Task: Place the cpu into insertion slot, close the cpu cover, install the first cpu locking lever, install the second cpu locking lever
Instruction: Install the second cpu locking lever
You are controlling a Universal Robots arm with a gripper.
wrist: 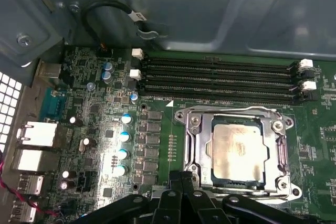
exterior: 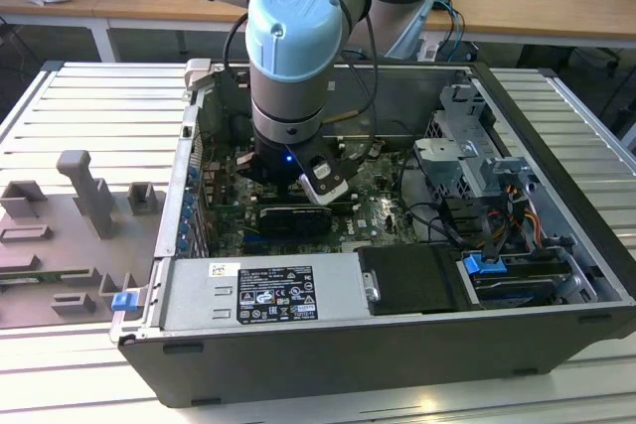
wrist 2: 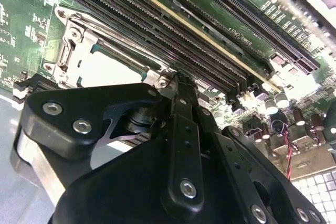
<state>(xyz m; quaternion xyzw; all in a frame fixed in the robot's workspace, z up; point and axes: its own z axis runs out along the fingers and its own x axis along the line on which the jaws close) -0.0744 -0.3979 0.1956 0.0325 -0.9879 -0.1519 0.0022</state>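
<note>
Cpu (wrist: 237, 152) seated in insertion slot (wrist: 191, 145), cpu cover (wrist: 275, 145) down over it. Gripper (wrist: 181, 179) at socket edge — fingers (wrist 2: 181, 95) pinched narrow, probably on locking lever, contact hidden. Press lever steadily, hook under tab — avoid skidding onto board.

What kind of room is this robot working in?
Probably a robotics lab or workshop: an open dark grey computer case sits on a ribbed metal workbench, wooden desks stand behind, and grey plastic fixtures wait beside it.
</note>
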